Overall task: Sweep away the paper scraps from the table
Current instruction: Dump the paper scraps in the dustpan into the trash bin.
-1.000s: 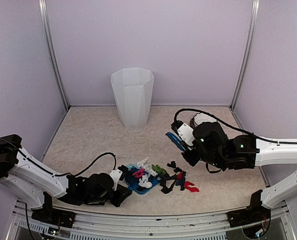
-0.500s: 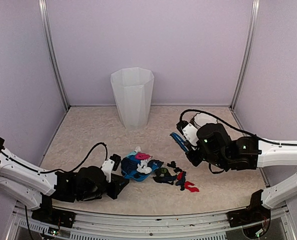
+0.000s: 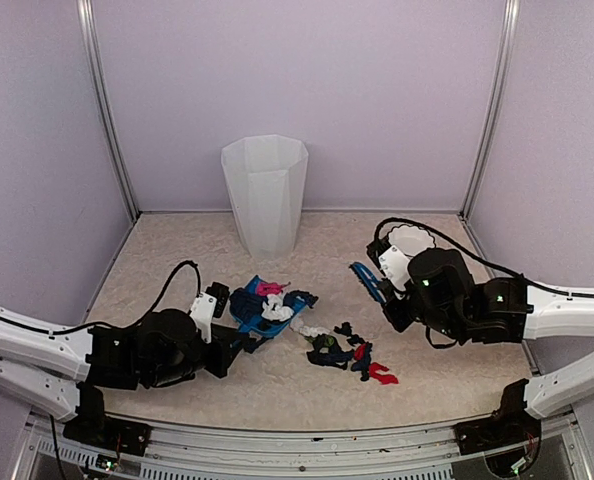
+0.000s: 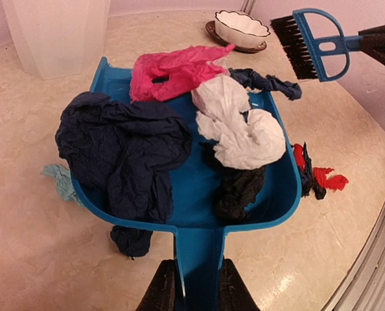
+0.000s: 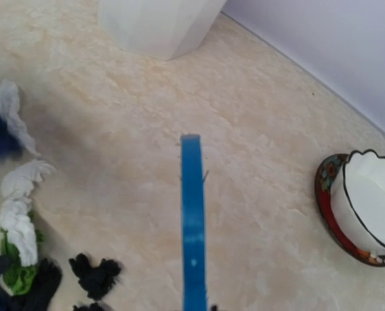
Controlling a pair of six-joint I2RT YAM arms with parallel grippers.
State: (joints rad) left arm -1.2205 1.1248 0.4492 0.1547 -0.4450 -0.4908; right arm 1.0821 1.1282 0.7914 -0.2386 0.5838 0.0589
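Observation:
A blue dustpan (image 4: 186, 188) carries pink (image 4: 173, 68), white (image 4: 241, 126) and dark paper scraps (image 4: 124, 152). My left gripper (image 4: 194, 293) is shut on its handle, and in the top view the pan (image 3: 249, 310) sits tilted just above the table (image 3: 177, 260). More scraps lie on the table to its right: a dark and green clump (image 3: 332, 350), a red one (image 3: 382, 375) and a white one (image 5: 17, 207). My right gripper (image 3: 389, 302) is shut on the blue brush (image 3: 365, 282), which it holds up behind the scraps. In the right wrist view the brush (image 5: 192, 227) shows edge-on and the jaws are hidden.
A tall white bin (image 3: 265, 192) stands at the back centre. A white scalloped bowl (image 5: 371, 207) on a dark saucer sits at the back right, close behind the right arm. A teal scrap (image 4: 56, 180) and a dark one (image 4: 131, 240) lie beside the pan.
My left gripper has carried the loaded dustpan up and back to the left, away from the loose scraps. My right gripper has drifted right and slightly nearer with the brush.

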